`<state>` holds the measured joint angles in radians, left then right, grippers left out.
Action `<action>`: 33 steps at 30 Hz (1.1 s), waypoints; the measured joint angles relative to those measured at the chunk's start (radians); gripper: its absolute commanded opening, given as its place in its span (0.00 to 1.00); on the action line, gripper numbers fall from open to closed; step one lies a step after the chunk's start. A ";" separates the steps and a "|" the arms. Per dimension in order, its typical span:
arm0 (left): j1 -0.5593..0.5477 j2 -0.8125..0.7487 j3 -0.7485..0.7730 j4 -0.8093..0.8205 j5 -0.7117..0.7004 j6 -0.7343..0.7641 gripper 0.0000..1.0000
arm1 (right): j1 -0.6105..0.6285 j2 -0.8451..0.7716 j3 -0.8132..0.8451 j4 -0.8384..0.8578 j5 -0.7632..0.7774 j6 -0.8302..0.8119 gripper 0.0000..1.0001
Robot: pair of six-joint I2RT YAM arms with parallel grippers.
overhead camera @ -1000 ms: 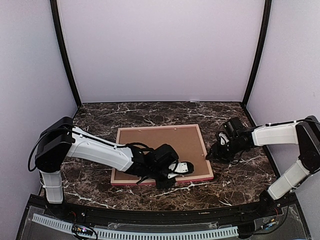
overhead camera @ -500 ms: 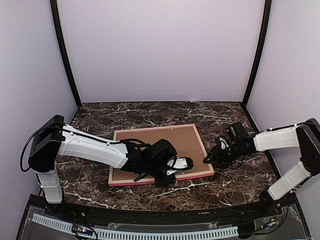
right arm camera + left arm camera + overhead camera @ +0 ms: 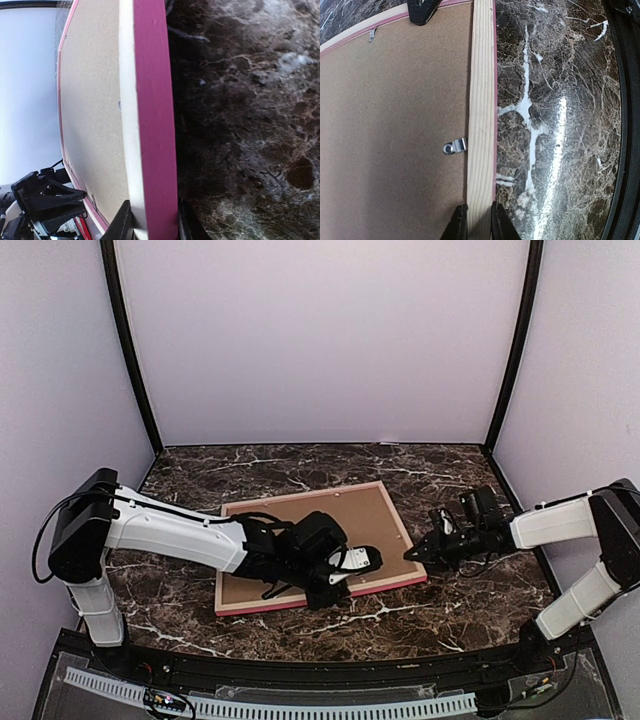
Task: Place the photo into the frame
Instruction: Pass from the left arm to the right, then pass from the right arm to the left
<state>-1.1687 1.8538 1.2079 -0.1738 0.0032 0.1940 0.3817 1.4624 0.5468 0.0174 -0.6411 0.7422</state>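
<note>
The pink-red rectangular wooden picture frame (image 3: 300, 496) is back-up, partly raised off the dark marble table (image 3: 470, 605), skewed to the table's near edge, with the brown cardboard backing board (image 3: 335, 518) seated in it. The left gripper (image 3: 475, 224) is closed narrowly on the frame's near tan rail, one finger on each side, just beside a small metal retaining clip (image 3: 455, 146). The right gripper (image 3: 152, 222) is clamped across the frame's right edge.

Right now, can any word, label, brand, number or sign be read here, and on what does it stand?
No readable text in any view.
The frame, its backing board and the table show no print; the metal clip is plain.
</note>
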 measured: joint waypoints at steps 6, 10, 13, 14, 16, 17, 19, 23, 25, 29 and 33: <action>0.000 -0.018 -0.023 0.014 -0.014 -0.011 0.36 | -0.009 0.000 -0.001 0.028 -0.033 -0.004 0.12; 0.000 -0.018 -0.025 0.039 -0.047 -0.026 0.63 | -0.010 0.000 -0.001 0.025 -0.041 -0.005 0.08; -0.006 -0.019 -0.026 0.048 -0.094 -0.027 0.74 | -0.010 -0.003 -0.001 0.019 -0.047 -0.003 0.05; -0.008 -0.020 -0.027 0.051 -0.116 -0.024 0.77 | -0.010 -0.003 -0.001 0.017 -0.049 -0.003 0.05; -0.017 -0.022 -0.030 0.058 -0.158 -0.015 0.80 | -0.010 -0.008 0.003 0.006 -0.052 -0.002 0.03; -0.024 -0.023 -0.032 0.061 -0.181 -0.010 0.80 | -0.010 -0.010 0.010 -0.005 -0.055 -0.001 0.03; -0.045 -0.023 -0.037 0.073 -0.241 0.010 0.81 | -0.010 -0.016 0.025 -0.033 -0.059 0.001 0.02; -0.084 -0.023 -0.057 0.084 -0.357 0.063 0.81 | -0.010 -0.018 0.078 -0.111 -0.069 0.004 0.00; -0.102 -0.023 -0.071 0.093 -0.417 0.091 0.81 | -0.010 -0.018 0.114 -0.158 -0.073 0.004 0.00; -0.125 -0.024 -0.087 0.105 -0.531 0.136 0.78 | -0.010 -0.018 0.171 -0.236 -0.074 0.000 0.00; -0.138 -0.048 -0.108 0.126 -0.621 0.174 0.75 | -0.010 -0.018 0.194 -0.278 -0.080 0.000 0.01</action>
<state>-1.3071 1.8057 1.1004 -0.0483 -0.6174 0.3679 0.3717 1.4441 0.7410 -0.2611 -0.7216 0.7418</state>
